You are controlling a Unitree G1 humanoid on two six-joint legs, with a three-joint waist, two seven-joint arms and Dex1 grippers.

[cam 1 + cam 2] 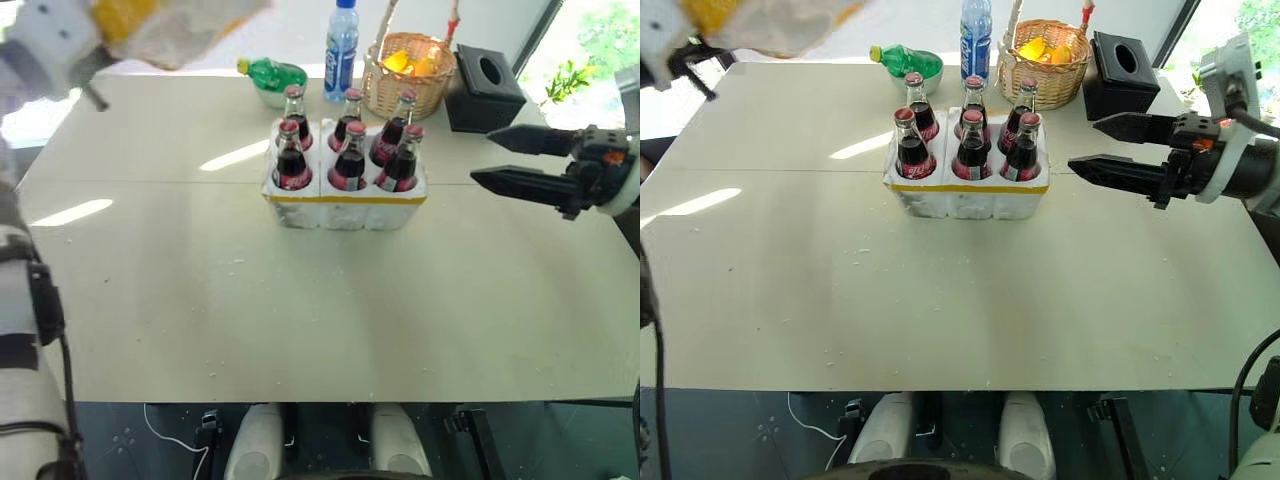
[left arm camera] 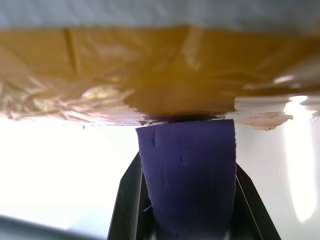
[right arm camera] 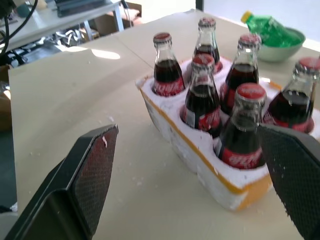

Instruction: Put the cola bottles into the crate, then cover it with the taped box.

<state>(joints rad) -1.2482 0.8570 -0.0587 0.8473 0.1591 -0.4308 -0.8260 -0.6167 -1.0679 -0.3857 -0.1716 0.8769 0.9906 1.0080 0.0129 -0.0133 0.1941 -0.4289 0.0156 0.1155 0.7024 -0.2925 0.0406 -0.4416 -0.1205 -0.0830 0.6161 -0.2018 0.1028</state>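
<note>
Several cola bottles with red labels and caps stand upright in the wells of the crate, a low white foam block with a yellow band, at the table's far middle. The taped box, white foam with yellow tape, hangs blurred in the air at the far left, above the table. In the left wrist view my left gripper is shut on the box's purple tab, under the yellow tape. My right gripper is open, level, just right of the crate and pointing at it, holding nothing.
Behind the crate stand a green bottle in a bowl, a blue-capped water bottle, a wicker basket and a black tissue box. The pale table stretches wide toward its near edge.
</note>
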